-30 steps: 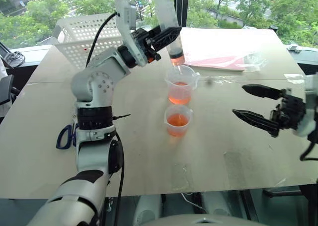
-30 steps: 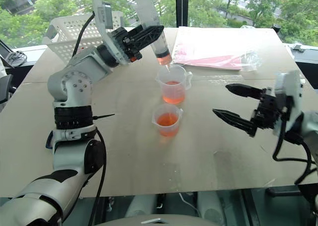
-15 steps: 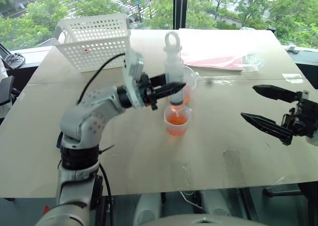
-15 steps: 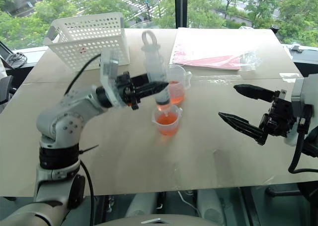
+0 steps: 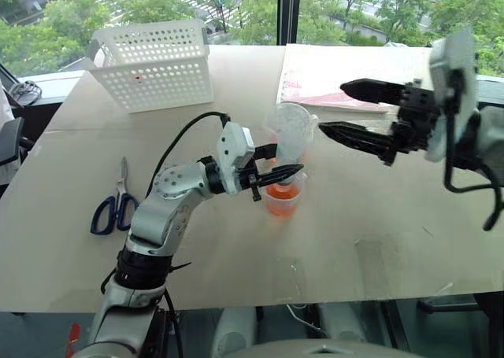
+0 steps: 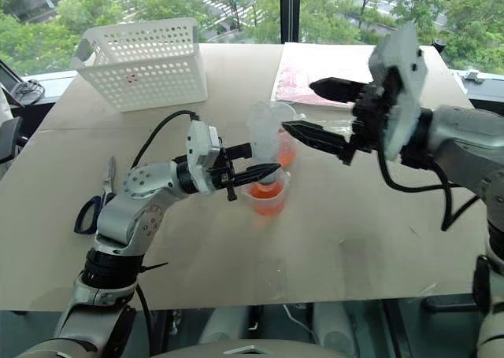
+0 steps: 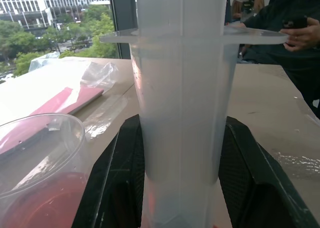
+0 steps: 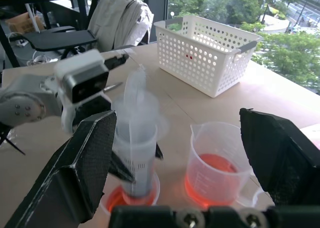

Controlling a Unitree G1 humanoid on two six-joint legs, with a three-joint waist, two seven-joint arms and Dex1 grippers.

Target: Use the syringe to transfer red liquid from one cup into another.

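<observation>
The syringe (image 5: 289,132) stands upright with its nozzle down in the small clear cup (image 5: 282,201), which holds red liquid. My left gripper (image 5: 285,163) is shut on the syringe's barrel (image 7: 180,112), one black finger (image 7: 117,178) on each side. Just behind stands the spouted beaker (image 8: 217,163), also with red liquid in it. My right gripper (image 5: 332,106) hangs open in the air, pointing left at the syringe's upper end and apart from it. In the right wrist view its fingers (image 8: 85,168) frame the syringe (image 8: 135,148) and the beaker.
A white perforated basket (image 5: 153,63) stands at the back left. Blue-handled scissors (image 5: 110,208) lie left of my left arm. A red folder with a clear bag (image 5: 339,86) lies at the back right. A seated person (image 7: 295,27) shows beyond the table.
My left gripper has carried the syringe from above the beaker down and nearer, into the small cup. My right gripper has risen and swung left toward the syringe's top.
</observation>
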